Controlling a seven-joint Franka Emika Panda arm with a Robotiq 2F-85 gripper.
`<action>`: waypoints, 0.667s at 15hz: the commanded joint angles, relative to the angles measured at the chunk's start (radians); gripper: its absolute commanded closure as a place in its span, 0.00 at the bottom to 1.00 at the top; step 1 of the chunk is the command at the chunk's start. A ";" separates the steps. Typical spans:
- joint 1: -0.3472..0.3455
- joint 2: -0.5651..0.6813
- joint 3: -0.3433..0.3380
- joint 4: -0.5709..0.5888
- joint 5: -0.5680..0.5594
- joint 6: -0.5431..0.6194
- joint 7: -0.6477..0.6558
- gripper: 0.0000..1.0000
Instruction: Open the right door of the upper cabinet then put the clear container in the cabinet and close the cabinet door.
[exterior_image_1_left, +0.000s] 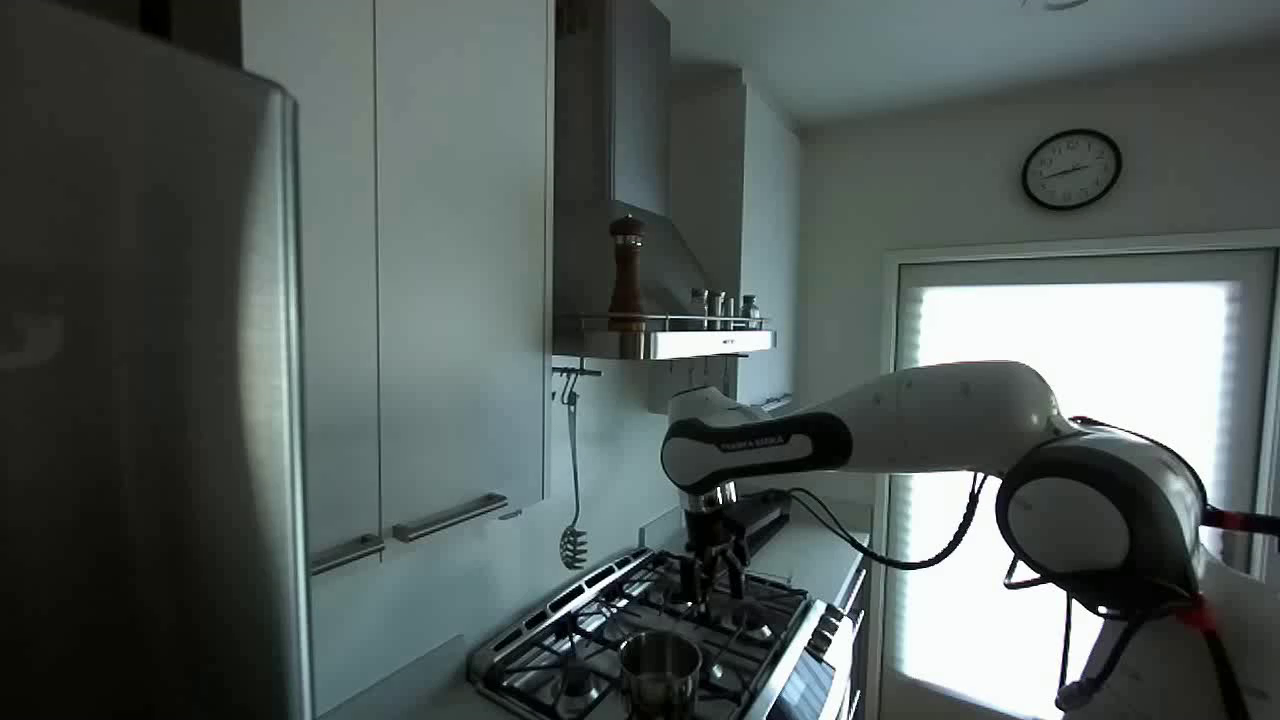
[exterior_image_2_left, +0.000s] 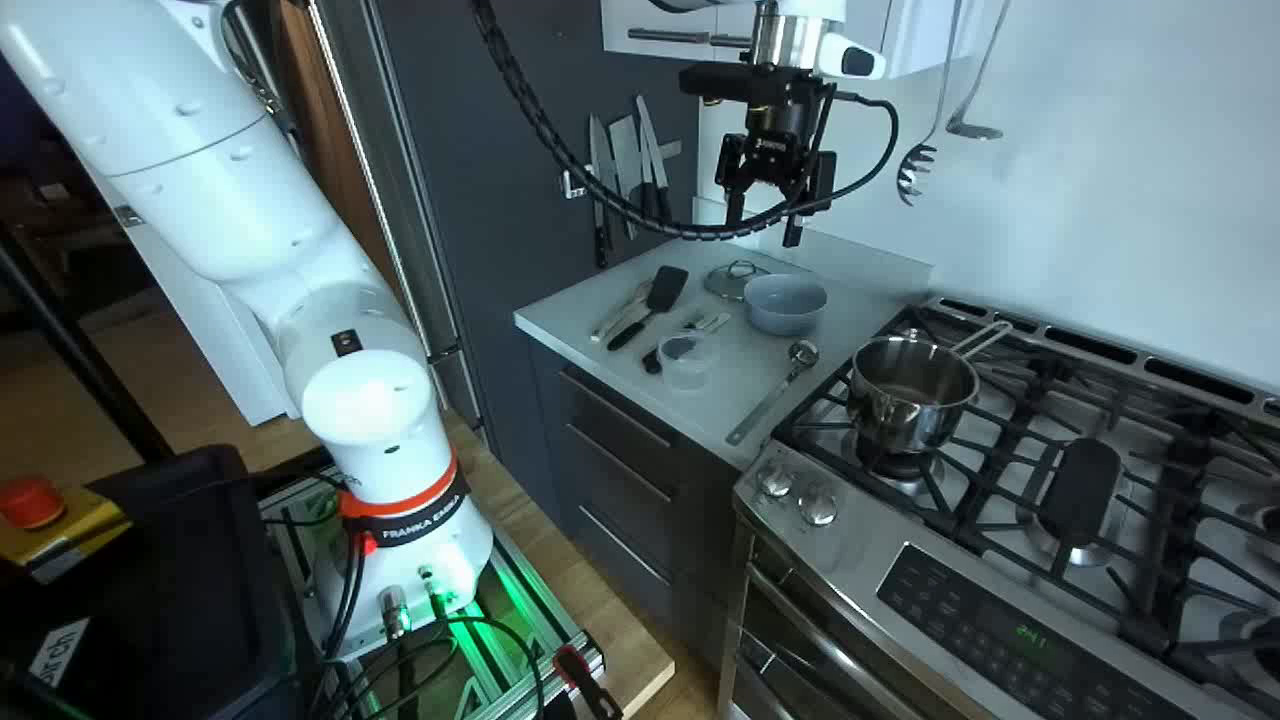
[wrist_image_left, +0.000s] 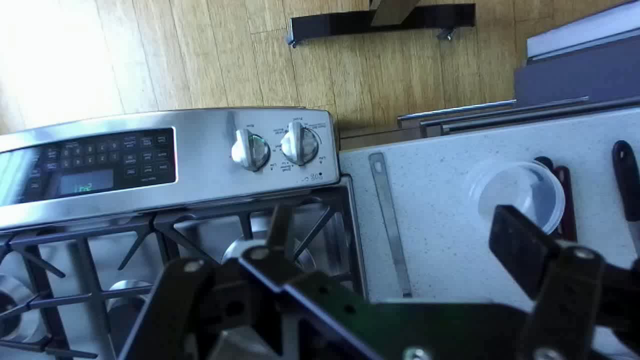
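A round, clear plastic container (exterior_image_2_left: 687, 366) sits on the pale table (exterior_image_2_left: 722, 402) near a round, grey-blue bowl (exterior_image_2_left: 785, 308). The flat, grey-white right door (exterior_image_1_left: 460, 270) is closed. The black jaws are spread apart.

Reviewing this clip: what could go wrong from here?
The right door looks shut; its slim bar handle might slip from the open gripper. The clear container stands close to dark utensil handles, which the gripper could knock on approach. The black cable hangs in a loop near the gripper and might snag.
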 joint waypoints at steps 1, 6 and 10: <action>0.000 0.001 0.000 0.003 0.000 -0.003 0.000 0.00; 0.000 0.001 0.000 0.003 0.000 -0.003 0.000 0.00; 0.021 0.018 0.024 0.027 0.020 -0.008 0.027 0.00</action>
